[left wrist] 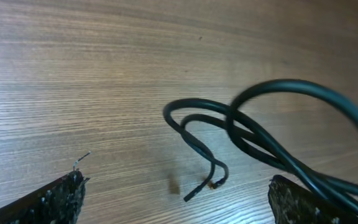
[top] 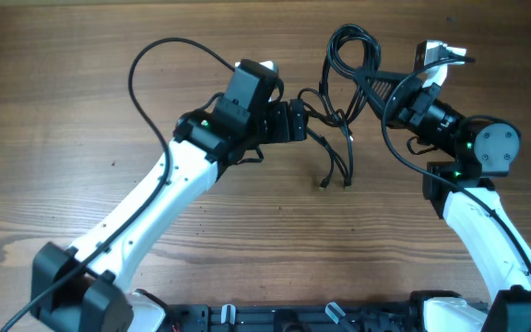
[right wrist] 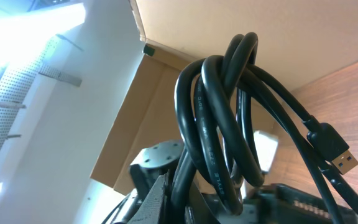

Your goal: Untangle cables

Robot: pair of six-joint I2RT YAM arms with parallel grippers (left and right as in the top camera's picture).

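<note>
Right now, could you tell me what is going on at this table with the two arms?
Both arms are working on a tangle of black cables between them, over the wooden table. The right tool seems to grip the bunch just below its coiled loops, and a USB plug shows in its wrist view. The left tool is open beside the strands and grips nothing. Two loose ends trail out of the bunch, and the cables are not yet untangled.

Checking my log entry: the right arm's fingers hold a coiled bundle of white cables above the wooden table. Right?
No: the cables are black, not white; the right wrist view shows it. The right gripper does hold them coiled above the wooden table.
</note>
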